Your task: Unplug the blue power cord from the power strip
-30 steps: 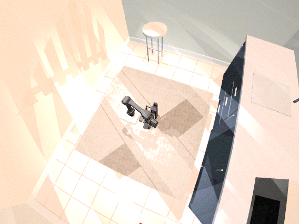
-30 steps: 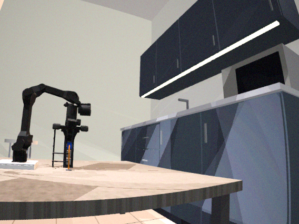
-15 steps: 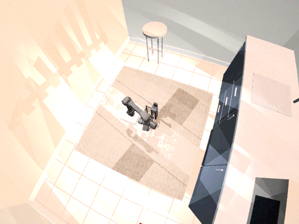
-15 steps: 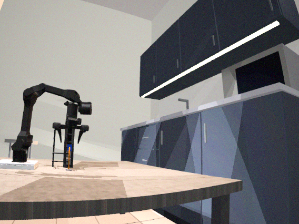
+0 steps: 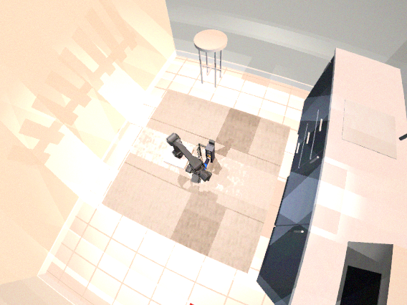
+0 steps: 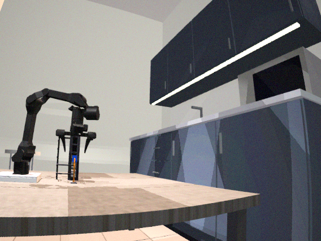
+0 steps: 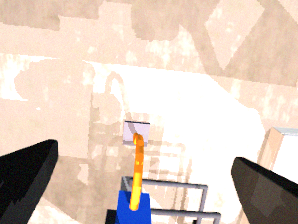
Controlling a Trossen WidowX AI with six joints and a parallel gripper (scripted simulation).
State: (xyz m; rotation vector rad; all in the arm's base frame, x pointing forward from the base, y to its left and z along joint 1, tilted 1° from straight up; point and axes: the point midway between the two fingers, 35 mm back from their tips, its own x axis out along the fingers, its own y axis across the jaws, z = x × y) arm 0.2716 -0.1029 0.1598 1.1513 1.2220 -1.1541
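Note:
The blue plug [image 6: 74, 158] [image 7: 134, 209] [image 5: 206, 165] has an orange cord [image 6: 74, 170] [image 7: 138, 170] that runs down to a small white pad [image 7: 136, 130] on the table. The plug sits against the dark upright power strip [image 6: 69, 170] [image 5: 211, 147]. I cannot tell whether its prongs are in a socket. My gripper [image 6: 74, 145] [image 7: 145, 151] [image 5: 201, 176] is open wide. It hangs just above the plug, with one finger far out on each side, and touches nothing. The fingers hold nothing.
A thin wire rack [image 6: 57, 164] [image 7: 200, 187] stands beside the strip. The arm's base sits on a white plate [image 6: 20, 177] at the table's left. Dark kitchen cabinets [image 6: 226, 158] and a counter lie to the right, and a stool [image 5: 211, 40] stands far off.

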